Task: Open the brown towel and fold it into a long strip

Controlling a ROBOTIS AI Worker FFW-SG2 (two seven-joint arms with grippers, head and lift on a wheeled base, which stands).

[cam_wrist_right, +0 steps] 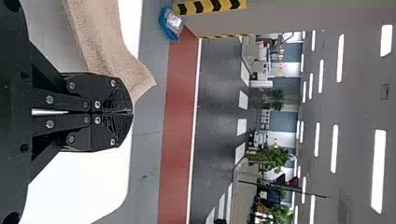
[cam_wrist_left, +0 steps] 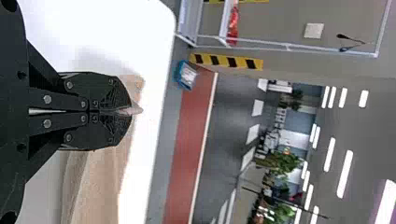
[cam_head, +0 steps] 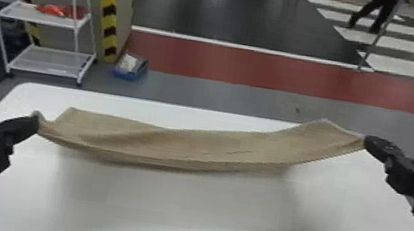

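Beyond the white bench [cam_head: 184,207] runs gray floor, then a red strip [cam_head: 225,63] and dark flooring with white stripes. Behind the bench, on the robot's left, stands a white rack [cam_head: 42,71] with red material [cam_head: 59,10] on its upper shelf; near it are yellow-and-black tape [cam_head: 108,12] on a wall and a blue container [cam_head: 128,71] on the floor.

In the head view, the brown towel [cam_head: 174,145] stretches as a long, narrow band between the left gripper [cam_head: 37,124] and the right gripper [cam_head: 367,141], sagging in a shallow curve over the bench. Its shadow falls on the bench's surface; whether its lowest part touches, I cannot tell.

The left wrist view adds a close look at the left gripper [cam_wrist_left: 130,111]: its fingers are pressed together on a towel corner, and a small tip of cloth pokes out past them. The right wrist view shows the right gripper's fingers also closed, with towel caught near their ends, running away from one side, and a loose corner jutting beyond.

Both wrist views also take in ceiling lights [cam_wrist_left: 345,173] and green plants [cam_wrist_left: 284,162] across the room.
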